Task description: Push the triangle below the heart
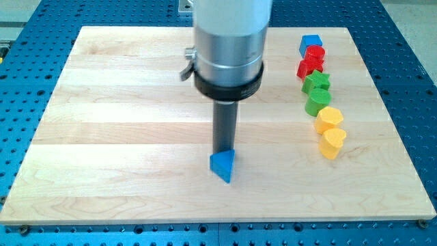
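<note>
Blue triangle (222, 166) touching tool tip (224, 152), yellow heart (333, 143) well right

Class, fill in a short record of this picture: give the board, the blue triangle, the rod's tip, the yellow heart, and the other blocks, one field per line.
board: wooden board on a blue perforated table
blue triangle: near the board's middle, toward the view's bottom
my tip: at the triangle's top edge, apparently touching it
yellow heart: lowest in a column at the view's right
other blocks, upward: yellow block, green block, green star, two red blocks, blue block
task state: triangle lies left of the heart, not below it
</note>
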Controlling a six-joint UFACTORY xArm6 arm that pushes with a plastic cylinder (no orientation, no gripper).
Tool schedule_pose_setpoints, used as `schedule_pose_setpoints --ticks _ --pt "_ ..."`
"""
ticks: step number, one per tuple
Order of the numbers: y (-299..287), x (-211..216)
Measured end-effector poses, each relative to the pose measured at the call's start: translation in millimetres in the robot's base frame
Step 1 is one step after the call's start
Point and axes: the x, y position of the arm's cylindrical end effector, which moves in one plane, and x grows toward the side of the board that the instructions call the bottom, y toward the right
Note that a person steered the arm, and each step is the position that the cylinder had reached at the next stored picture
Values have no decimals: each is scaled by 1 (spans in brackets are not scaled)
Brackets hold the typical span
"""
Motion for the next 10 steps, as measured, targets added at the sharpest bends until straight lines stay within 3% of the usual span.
schedule_pose_setpoints --ticks 1,2,4,7,8,10 --pt "-41 -2" --pt "-51 36" --pt "0 11" --pt "92 20" --pt "79 52" --pt "84 24"
